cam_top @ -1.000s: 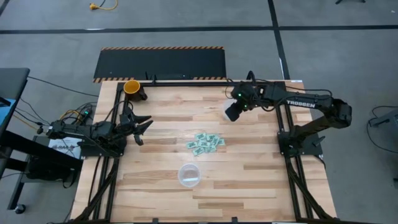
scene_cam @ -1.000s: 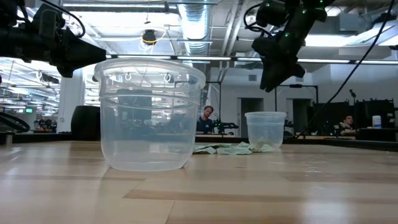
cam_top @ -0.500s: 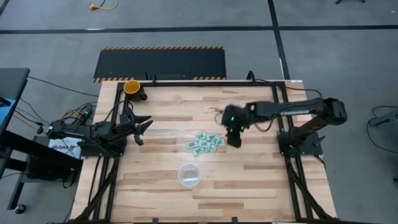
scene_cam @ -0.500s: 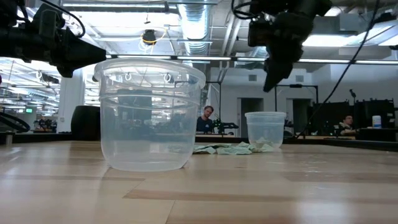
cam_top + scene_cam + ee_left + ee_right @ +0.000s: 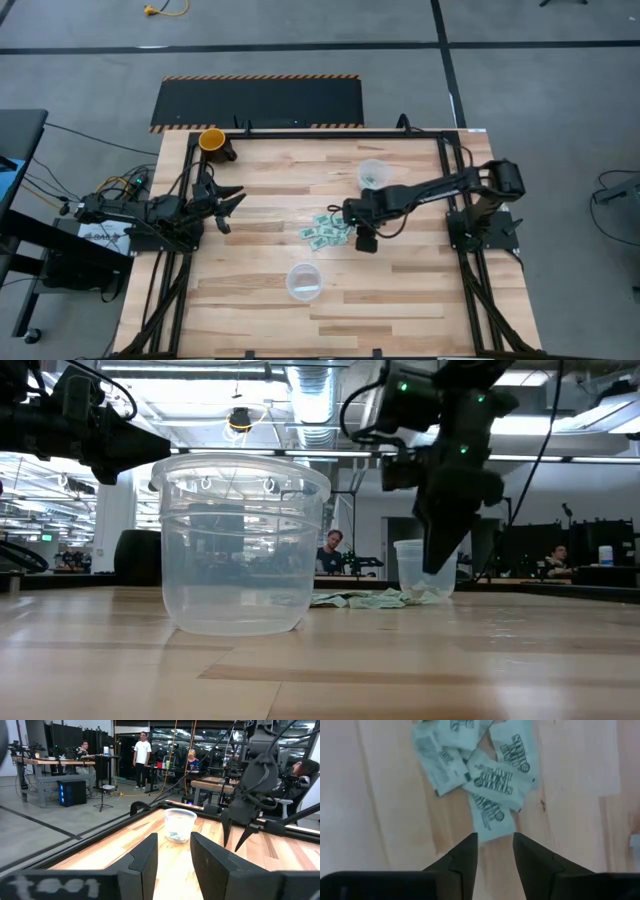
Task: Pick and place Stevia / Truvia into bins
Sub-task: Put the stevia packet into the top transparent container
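Several green-and-white Stevia packets [image 5: 326, 232] lie flat in a loose pile mid-table, in the upper middle of the right wrist view [image 5: 487, 780]. My right gripper [image 5: 355, 226] [image 5: 495, 847] hangs open, fingers pointing down, just above the pile's right edge, touching nothing. One clear bin [image 5: 372, 174] [image 5: 180, 824] stands upright toward the far right with packets inside. The other clear bin [image 5: 304, 280] [image 5: 240, 545] stands near the front edge. My left gripper [image 5: 225, 199] [image 5: 174, 851] waits open at the table's left side.
An orange-yellow cup [image 5: 212, 139] stands at the far left corner. Black frame rails [image 5: 300, 130] edge the table. Bare wood lies between pile and near bin. People and workbenches show in the room beyond.
My right gripper has swung from above the far-right bin toward the table's near and left side and come down over the packet pile, tipping to point downward. The far bin, covered by the gripper before, now shows in the high view.
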You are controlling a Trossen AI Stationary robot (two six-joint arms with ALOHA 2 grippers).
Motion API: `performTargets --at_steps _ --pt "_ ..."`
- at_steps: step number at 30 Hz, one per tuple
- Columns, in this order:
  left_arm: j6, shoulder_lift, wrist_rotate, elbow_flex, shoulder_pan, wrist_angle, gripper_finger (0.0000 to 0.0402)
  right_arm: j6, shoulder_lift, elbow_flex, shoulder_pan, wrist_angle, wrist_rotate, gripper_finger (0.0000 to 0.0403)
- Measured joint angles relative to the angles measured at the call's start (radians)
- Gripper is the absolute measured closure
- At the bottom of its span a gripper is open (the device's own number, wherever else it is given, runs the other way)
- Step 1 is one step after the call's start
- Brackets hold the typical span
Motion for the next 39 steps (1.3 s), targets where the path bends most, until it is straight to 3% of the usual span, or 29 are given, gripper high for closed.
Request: performTargets --at_steps 12,18,24,39 --pt "0.000 0.000 0.000 0.000 0.000 0.000 0.0297 -0.070 0.136 0.006 -0.007 0.013 -0.011 0.0277" --pt "0.000 0.000 0.000 0.000 0.000 0.000 0.0297 -0.026 0.152 0.008 0.008 -0.026 -0.021 0.0317" --pt "0.000 0.000 0.000 0.000 0.000 0.000 0.0297 -0.013 0.080 -0.008 0.040 -0.109 -0.038 0.0395" --pt "0.000 0.000 0.000 0.000 0.000 0.000 0.0297 0.088 -0.206 0.008 0.058 -0.182 -0.060 0.0401"
